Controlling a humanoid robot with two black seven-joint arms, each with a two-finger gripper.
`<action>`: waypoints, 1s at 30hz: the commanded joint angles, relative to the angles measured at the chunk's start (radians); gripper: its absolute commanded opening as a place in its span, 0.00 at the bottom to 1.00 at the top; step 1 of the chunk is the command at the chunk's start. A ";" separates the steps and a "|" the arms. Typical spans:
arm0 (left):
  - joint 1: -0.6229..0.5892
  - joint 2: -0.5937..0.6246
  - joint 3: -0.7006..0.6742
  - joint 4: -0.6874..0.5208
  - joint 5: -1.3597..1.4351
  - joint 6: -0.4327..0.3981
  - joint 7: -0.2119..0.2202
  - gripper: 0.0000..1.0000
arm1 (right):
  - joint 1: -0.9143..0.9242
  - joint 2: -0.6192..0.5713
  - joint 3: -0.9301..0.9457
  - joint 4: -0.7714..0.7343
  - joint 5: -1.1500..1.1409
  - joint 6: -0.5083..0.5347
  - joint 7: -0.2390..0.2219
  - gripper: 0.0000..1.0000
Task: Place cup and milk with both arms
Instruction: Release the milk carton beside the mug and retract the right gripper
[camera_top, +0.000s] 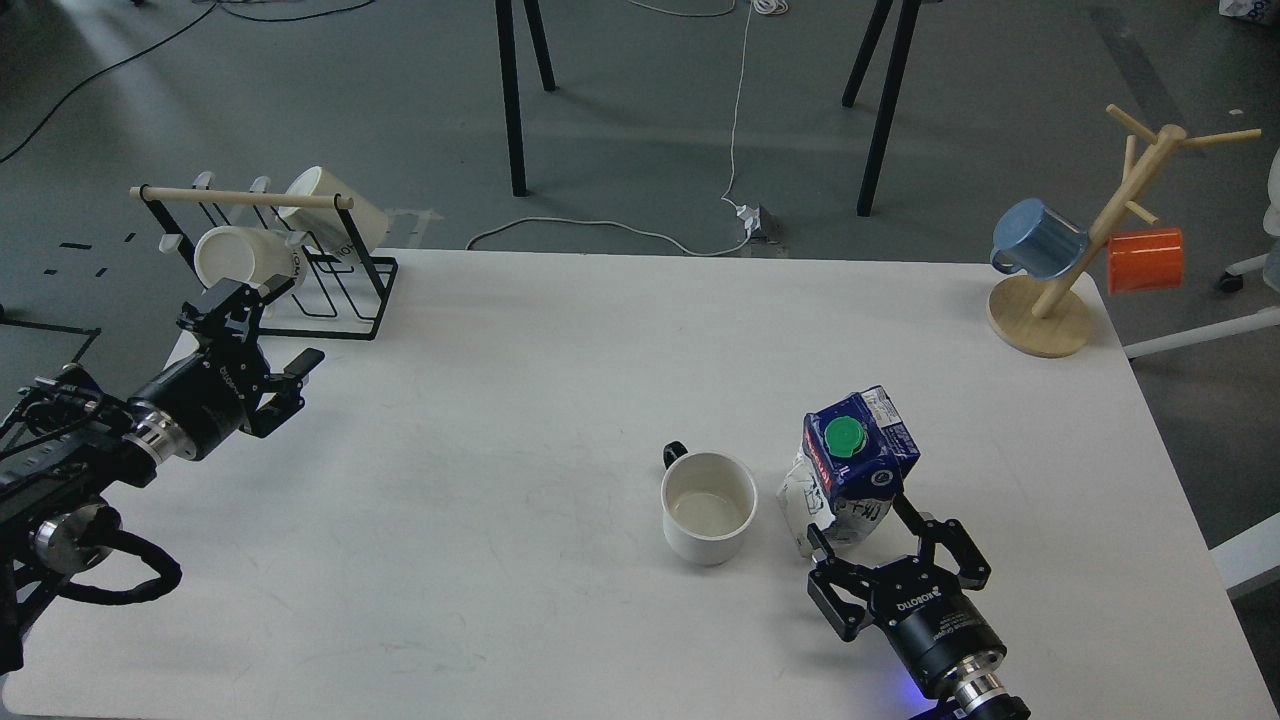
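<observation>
Right claw (880, 535), black fingers spread round the boxy milk (855, 465); left claw (262, 330) spread; glossy round cup (708, 506) beside.

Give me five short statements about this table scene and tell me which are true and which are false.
1. The white cup stands upright on the table. True.
2. The milk carton has a red cap. False: the cap is green.
3. The right gripper is at the milk carton, its fingers spread. True.
4. The left gripper holds the cup. False: it is far off, near the black wire rack, holding nothing.
5. The wooden mug tree carries three mugs. False: two, a blue mug and an orange mug.
</observation>
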 joint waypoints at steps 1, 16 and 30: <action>-0.001 -0.001 0.000 0.000 0.000 0.000 0.000 0.98 | -0.048 -0.074 0.005 0.026 0.006 0.000 0.001 0.99; -0.001 -0.004 -0.003 0.000 -0.001 0.000 0.000 0.98 | -0.200 -0.424 0.297 0.121 0.009 0.000 0.012 0.99; -0.002 -0.006 -0.002 0.000 0.000 0.000 0.000 0.98 | 0.323 -0.346 0.166 0.061 -0.072 0.000 0.010 0.99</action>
